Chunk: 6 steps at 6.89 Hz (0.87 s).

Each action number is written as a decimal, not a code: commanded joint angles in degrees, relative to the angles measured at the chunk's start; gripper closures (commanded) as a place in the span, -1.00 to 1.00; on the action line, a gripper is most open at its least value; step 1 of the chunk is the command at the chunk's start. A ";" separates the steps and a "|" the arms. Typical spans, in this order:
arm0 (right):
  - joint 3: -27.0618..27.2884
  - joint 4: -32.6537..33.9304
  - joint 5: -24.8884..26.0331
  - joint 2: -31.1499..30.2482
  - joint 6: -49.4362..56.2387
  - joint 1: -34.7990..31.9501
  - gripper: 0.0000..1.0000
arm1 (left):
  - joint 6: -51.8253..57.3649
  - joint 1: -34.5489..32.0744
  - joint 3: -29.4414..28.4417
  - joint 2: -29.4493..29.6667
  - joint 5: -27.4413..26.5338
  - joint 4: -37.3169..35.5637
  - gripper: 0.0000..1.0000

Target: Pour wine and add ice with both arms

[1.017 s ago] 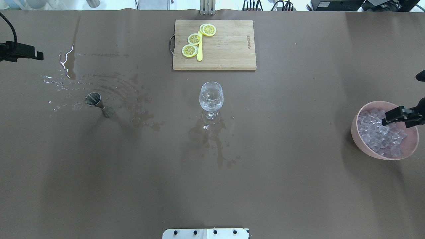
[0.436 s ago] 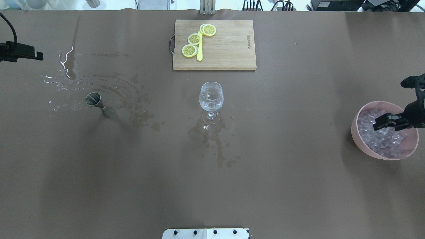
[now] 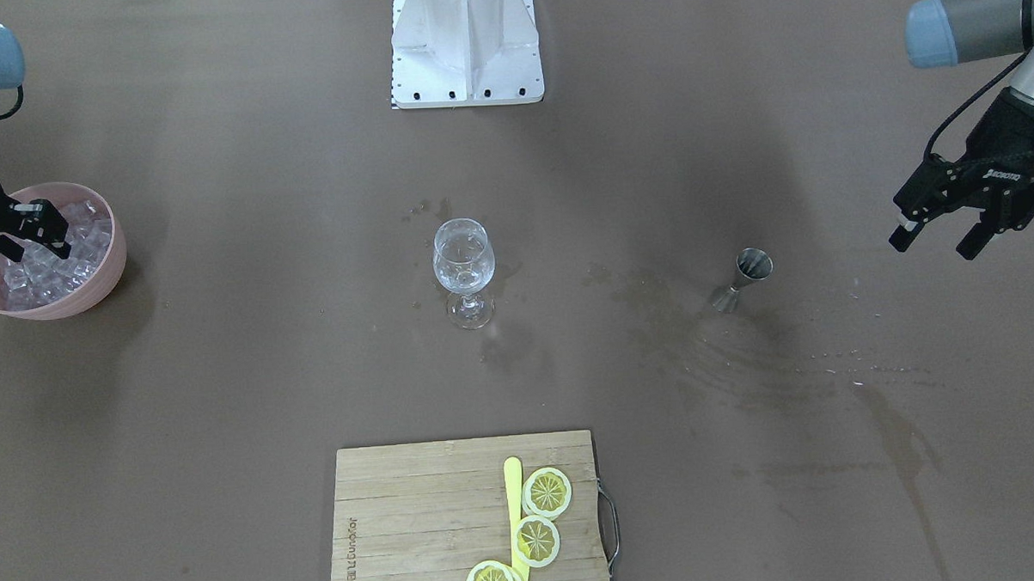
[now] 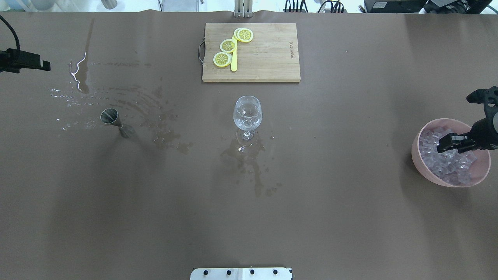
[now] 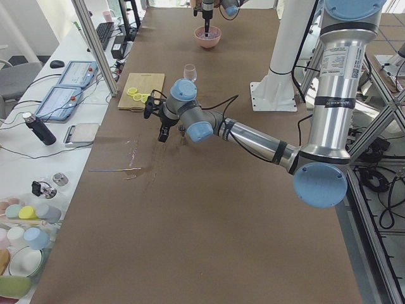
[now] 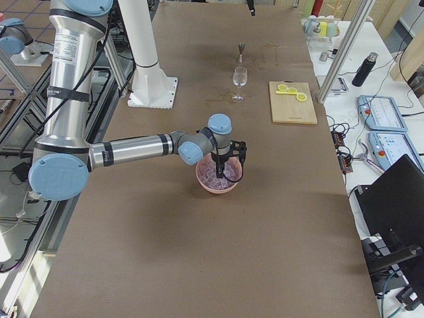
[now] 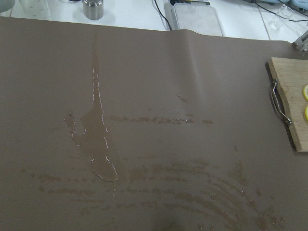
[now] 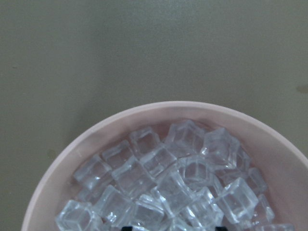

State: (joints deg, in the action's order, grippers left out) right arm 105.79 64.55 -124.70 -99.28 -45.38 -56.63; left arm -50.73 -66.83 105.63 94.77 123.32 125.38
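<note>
Brown tabletop (image 4: 249, 217), wet in streaks and blotches, runs the whole width of the rig. Closest to the action are the right fingers (image 4: 444, 144). They hang spread apart, pinching nothing, with the ice (image 8: 173, 183) heaped directly beneath them in a pink bowl (image 8: 159, 108). Their tips sit just over the top cubes, and I cannot tell whether they touch.

Well away from those fingers, mid-table, stands the wine glass (image 4: 247, 112), upright. It seems to hold a little clear liquid, and I can make out no cube in it. Farther off, nearer the left fingers (image 3: 909, 223), a steel jigger (image 4: 118, 123) stands by the wet patch. Those fingers are spread too, empty, held in the air off to its side. Beyond the glass lies a cutting board (image 4: 268, 54) with lemon slices (image 4: 228, 46).

By my reading the pour is done and the jigger set down. The ice step is only starting: a cube has yet to be gripped, carried across and dropped into the glass.
</note>
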 commanded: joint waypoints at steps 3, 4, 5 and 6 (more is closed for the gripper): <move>-0.06 0.14 0.07 0.49 0.12 0.03 0.24 | -0.07 0.04 0.02 0.07 -0.01 0.04 -0.95; -0.06 0.22 -0.01 0.49 0.38 -0.06 0.35 | -0.07 0.04 0.10 0.07 -0.01 0.04 -0.95; 0.03 0.22 -0.01 0.58 0.38 0.03 0.67 | -0.16 -0.05 0.19 0.07 -0.01 0.04 -0.95; 0.47 0.31 -0.19 0.58 0.47 -0.14 1.00 | -0.16 -0.05 0.28 -0.02 0.08 0.04 -0.95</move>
State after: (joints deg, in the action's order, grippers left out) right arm 105.89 64.79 -124.75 -98.74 -45.01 -56.67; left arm -50.86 -66.85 105.81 94.82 123.33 125.42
